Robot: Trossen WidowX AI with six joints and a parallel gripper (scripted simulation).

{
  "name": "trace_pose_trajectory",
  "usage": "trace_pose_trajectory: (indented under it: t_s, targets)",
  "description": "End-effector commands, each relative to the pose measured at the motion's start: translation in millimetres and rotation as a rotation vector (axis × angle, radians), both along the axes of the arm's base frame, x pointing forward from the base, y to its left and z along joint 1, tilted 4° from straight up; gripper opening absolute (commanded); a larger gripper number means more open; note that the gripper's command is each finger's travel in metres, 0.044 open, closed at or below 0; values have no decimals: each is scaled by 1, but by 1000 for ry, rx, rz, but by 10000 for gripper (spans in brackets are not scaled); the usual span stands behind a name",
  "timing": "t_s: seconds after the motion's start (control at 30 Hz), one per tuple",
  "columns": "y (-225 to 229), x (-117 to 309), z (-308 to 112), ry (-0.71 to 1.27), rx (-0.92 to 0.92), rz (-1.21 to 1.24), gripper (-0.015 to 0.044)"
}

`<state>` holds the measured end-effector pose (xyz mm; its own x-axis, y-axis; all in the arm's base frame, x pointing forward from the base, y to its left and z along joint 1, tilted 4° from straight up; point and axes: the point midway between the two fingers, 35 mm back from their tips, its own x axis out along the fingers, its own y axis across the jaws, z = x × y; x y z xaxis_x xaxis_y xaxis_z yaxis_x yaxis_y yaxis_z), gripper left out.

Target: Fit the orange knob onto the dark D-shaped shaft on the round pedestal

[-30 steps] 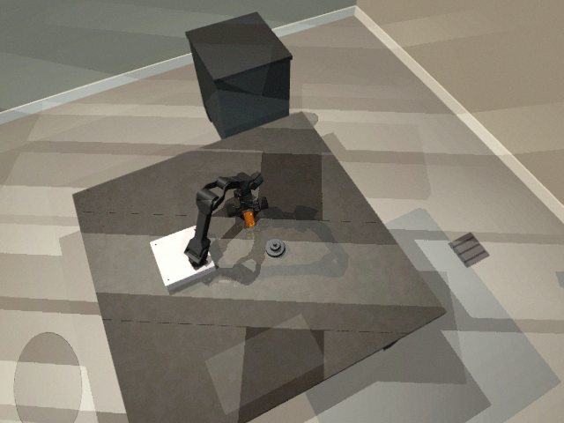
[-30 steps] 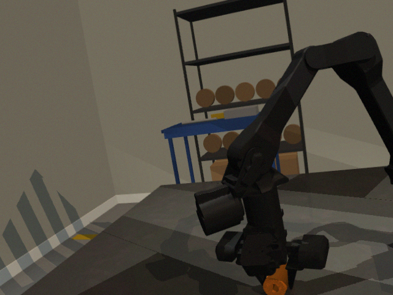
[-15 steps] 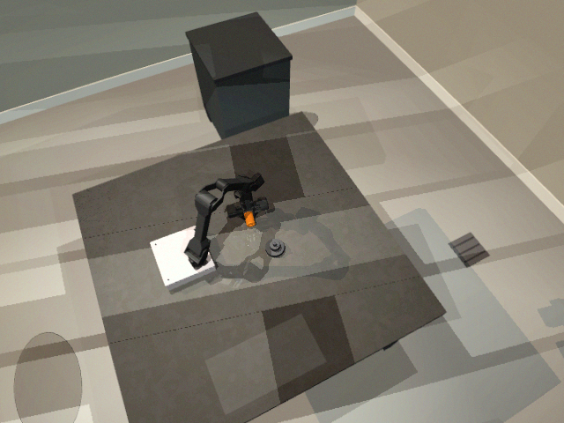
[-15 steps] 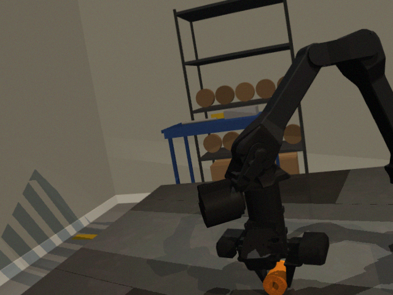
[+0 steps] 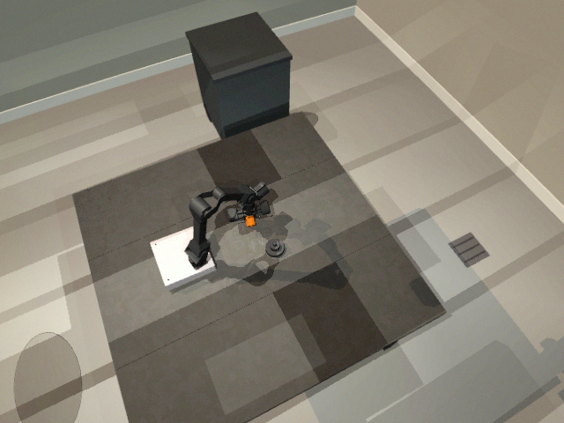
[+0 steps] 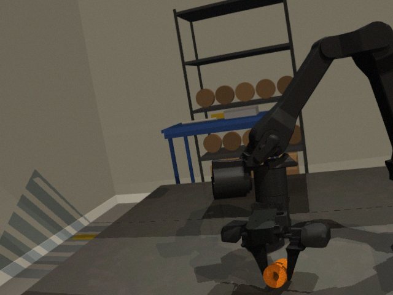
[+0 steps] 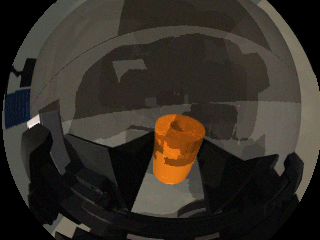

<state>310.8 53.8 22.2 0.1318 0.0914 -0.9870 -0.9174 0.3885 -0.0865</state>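
Note:
The orange knob (image 5: 250,221) (image 6: 272,279) (image 7: 172,157) lies on its side, low at the table top, between the fingertips. Its open end faces the exterior view, and its hole also shows at the upper end in the wrist view. My gripper (image 5: 249,218) (image 6: 276,275) (image 7: 176,138) points down and is shut on the knob, one finger on each side. The dark round pedestal (image 5: 280,253) stands a short way from the knob, toward the lower right in the top view, with its shaft (image 5: 274,244) upright and bare. In the exterior view the gripper mostly hides the pedestal.
The arm's white base plate (image 5: 170,266) is left of the pedestal on the dark table top (image 5: 150,318). A dark cabinet (image 5: 255,100) stands beyond the table's far edge. A blue bench (image 6: 206,129) and a shelf rack (image 6: 237,54) are in the background.

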Motion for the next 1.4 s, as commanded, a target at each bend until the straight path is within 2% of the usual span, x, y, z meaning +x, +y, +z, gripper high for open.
trace_pose_trajectory:
  t_s: [0.0, 1.37]
  targets:
    - [-3, -3, 1, -22, 58, 9, 180]
    - [-46, -21, 2, -291, 703, 72, 180]
